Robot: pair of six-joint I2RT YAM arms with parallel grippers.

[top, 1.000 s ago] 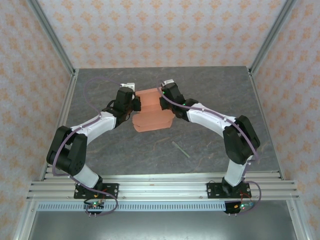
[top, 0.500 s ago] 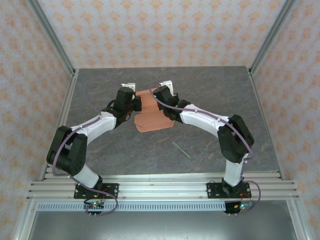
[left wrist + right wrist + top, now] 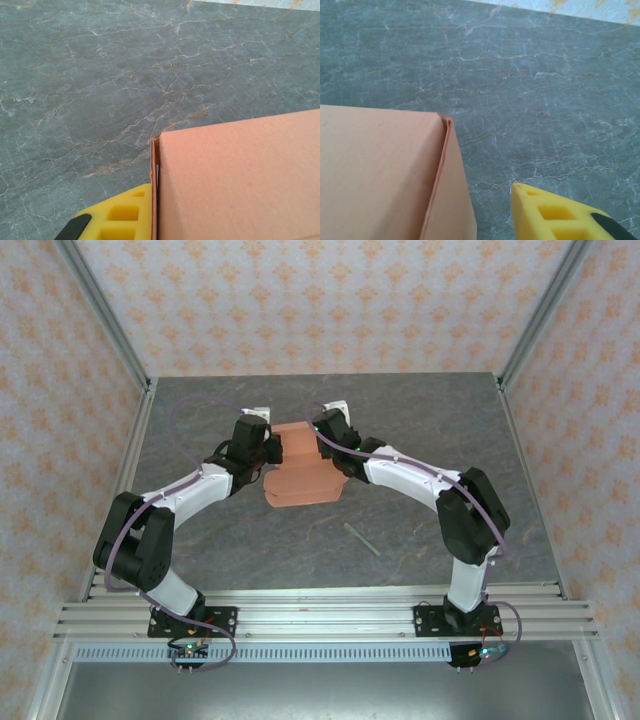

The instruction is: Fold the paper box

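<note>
Mid-tabletop (image 3: 430, 440), the paper box (image 3: 303, 468) sits between my arms: left pincer (image 3: 271, 449) clamped on its end wall, right pincer (image 3: 322, 446) off the card, its gap unreadable. Held one-sided, the fold may spring open.

Left arm (image 3: 190, 492), right arm (image 3: 410, 475): white links, black joints, purple cables (image 3: 172, 425) alongside; fingers (image 3: 137, 200) were yellow with cut-out pockets.
</note>
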